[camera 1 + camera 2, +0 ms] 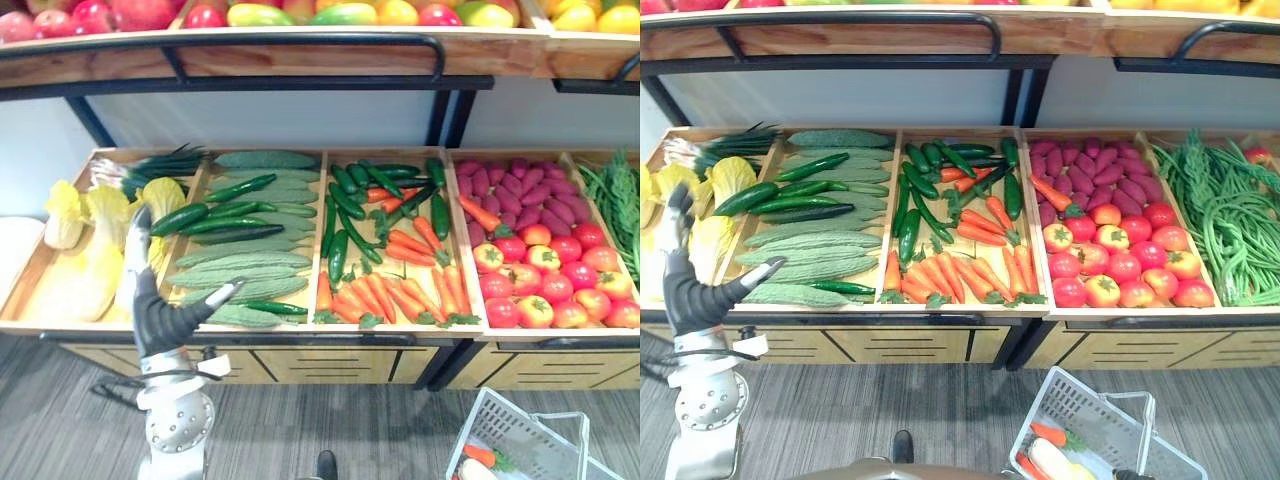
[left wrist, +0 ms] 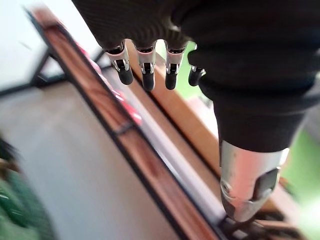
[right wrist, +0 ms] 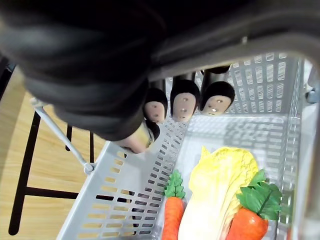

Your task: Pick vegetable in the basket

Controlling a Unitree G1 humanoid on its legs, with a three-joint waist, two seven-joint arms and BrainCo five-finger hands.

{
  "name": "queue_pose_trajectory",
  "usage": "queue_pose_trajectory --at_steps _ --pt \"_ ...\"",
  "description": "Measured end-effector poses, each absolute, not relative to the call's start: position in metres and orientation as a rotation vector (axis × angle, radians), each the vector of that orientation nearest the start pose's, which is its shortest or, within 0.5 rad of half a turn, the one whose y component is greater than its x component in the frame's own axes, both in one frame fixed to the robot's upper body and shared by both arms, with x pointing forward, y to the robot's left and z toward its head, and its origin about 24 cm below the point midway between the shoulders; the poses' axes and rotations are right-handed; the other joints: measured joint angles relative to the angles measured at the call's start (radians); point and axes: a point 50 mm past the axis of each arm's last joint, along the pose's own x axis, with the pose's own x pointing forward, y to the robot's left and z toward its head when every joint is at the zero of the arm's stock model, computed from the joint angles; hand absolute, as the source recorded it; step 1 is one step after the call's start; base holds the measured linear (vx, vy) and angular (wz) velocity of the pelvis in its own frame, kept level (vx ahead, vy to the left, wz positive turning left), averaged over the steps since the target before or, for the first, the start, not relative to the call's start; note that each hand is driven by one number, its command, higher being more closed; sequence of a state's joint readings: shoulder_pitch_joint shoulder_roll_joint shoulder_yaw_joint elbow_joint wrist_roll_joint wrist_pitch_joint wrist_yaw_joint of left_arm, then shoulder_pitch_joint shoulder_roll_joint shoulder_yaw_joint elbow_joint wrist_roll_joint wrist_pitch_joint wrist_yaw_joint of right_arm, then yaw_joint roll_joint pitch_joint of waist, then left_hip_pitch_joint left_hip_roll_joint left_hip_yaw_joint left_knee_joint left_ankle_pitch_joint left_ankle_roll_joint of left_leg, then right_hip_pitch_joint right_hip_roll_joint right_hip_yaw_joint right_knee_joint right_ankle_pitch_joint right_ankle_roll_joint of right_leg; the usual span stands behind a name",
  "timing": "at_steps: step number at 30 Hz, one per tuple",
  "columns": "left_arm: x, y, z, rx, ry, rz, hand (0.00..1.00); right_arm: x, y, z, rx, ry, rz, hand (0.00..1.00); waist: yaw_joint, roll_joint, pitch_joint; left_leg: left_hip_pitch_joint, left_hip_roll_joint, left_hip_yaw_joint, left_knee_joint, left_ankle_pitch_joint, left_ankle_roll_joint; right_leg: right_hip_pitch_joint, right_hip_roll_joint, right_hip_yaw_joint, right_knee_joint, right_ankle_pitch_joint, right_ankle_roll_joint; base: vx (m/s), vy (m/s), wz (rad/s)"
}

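My left hand (image 1: 150,300) is raised before the display's front edge, open, with straight fingers in front of the yellow cabbages (image 1: 95,250) and its thumb (image 2: 247,185) spread toward the pale green gourds (image 1: 240,268). It holds nothing. A white plastic basket (image 1: 1080,400) hangs low at the right, above the floor. In the right wrist view my right hand (image 3: 185,97) is curled round the basket handle (image 3: 235,42). Inside the basket (image 3: 125,200) lie a cabbage (image 3: 215,195) and two carrots (image 3: 172,220) (image 3: 247,225).
The wooden display holds dark cucumbers (image 1: 215,215), carrots (image 1: 390,295) with green peppers (image 1: 345,200), tomatoes (image 1: 545,275), purple sweet potatoes (image 1: 510,185) and long beans (image 1: 1230,220). A fruit shelf (image 1: 300,45) with a black rail overhangs the back. Grey floor lies in front.
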State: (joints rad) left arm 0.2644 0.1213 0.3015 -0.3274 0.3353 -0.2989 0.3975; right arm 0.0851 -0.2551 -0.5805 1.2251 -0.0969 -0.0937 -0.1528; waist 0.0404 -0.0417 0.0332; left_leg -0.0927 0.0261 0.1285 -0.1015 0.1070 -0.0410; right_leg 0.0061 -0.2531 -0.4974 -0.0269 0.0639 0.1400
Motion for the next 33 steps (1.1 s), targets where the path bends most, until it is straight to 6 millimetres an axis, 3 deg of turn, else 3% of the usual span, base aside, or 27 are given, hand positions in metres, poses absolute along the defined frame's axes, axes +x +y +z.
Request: queue_pose_trajectory --at_steps 2,5,6,7,9,13,17,21,27,33 --pt "0.169 0.272 0.073 0.538 -0.246 0.767 0.00 0.042 -0.294 -0.148 -0.036 1.144 -0.753 1.00 0.002 -0.005 -0.007 -0.005 0.004 -0.026 0.000 0.006 0.001 0.015 0.007 -0.029 -0.002 -0.004 -0.003 -0.05 -0.002 0.34" --pt "0.156 0.293 0.031 0.569 -0.017 0.871 0.00 0.039 -0.286 -0.152 -0.005 1.146 -0.762 1.00 0.002 -0.021 -0.015 -0.002 0.002 -0.049 -0.001 0.005 0.004 0.033 0.009 -0.054 -0.005 -0.014 -0.001 -0.03 0.013 0.27" --pt "0.143 0.304 0.005 0.584 0.137 0.922 0.00 0.039 -0.281 -0.152 0.004 1.136 -0.763 1.00 0.001 -0.028 -0.021 -0.001 0.001 -0.056 -0.001 0.004 0.005 0.037 0.009 -0.064 -0.006 -0.018 -0.005 0.00 0.020 0.14" --pt "0.136 0.307 -0.005 0.583 0.196 0.944 0.00 0.039 -0.279 -0.153 0.007 1.135 -0.762 1.00 0.001 -0.031 -0.023 0.000 0.001 -0.056 -0.001 0.004 0.005 0.038 0.009 -0.066 -0.006 -0.019 -0.006 0.00 0.024 0.11" --pt "0.107 0.316 -0.044 0.570 0.437 1.006 0.00 0.041 -0.272 -0.154 0.023 1.126 -0.755 1.00 0.001 -0.037 -0.027 0.000 0.000 -0.057 -0.001 0.003 0.006 0.041 0.009 -0.069 -0.009 -0.019 -0.006 0.00 0.009 0.02" --pt "0.056 0.315 -0.090 0.521 0.760 1.038 0.00 0.041 -0.265 -0.156 0.031 1.130 -0.764 1.00 -0.006 -0.036 -0.030 0.011 -0.004 -0.056 -0.001 -0.002 0.007 0.055 0.009 -0.071 -0.021 -0.019 -0.006 0.00 0.000 0.00" --pt "-0.007 0.299 -0.130 0.252 1.093 1.121 0.00 0.044 -0.267 -0.156 0.051 1.121 -0.786 1.00 -0.015 -0.032 -0.032 0.016 -0.003 -0.044 -0.001 -0.010 0.005 0.054 0.009 -0.057 -0.024 -0.019 -0.006 0.02 0.011 -0.09" --pt "-0.030 0.280 -0.145 0.128 1.241 1.038 0.00 0.047 -0.266 -0.156 0.044 1.134 -0.773 1.00 -0.014 -0.032 -0.031 0.042 0.000 -0.021 -0.001 -0.020 0.003 0.063 0.009 -0.033 -0.023 -0.023 -0.003 0.04 0.006 -0.20" --pt "-0.008 0.263 -0.155 0.081 1.240 0.819 0.00 0.053 -0.265 -0.156 0.009 1.138 -0.728 1.00 -0.023 -0.032 -0.030 0.063 0.002 0.006 -0.002 -0.033 -0.001 0.066 0.008 -0.003 -0.023 -0.028 -0.005 0.03 0.007 -0.13" --pt "0.001 0.248 -0.161 0.087 1.253 0.645 0.00 0.056 -0.261 -0.157 -0.002 1.142 -0.691 1.00 -0.039 -0.035 -0.028 0.078 0.001 0.026 -0.002 -0.046 -0.005 0.068 0.006 0.015 -0.021 -0.033 -0.006 0.05 0.004 -0.10"
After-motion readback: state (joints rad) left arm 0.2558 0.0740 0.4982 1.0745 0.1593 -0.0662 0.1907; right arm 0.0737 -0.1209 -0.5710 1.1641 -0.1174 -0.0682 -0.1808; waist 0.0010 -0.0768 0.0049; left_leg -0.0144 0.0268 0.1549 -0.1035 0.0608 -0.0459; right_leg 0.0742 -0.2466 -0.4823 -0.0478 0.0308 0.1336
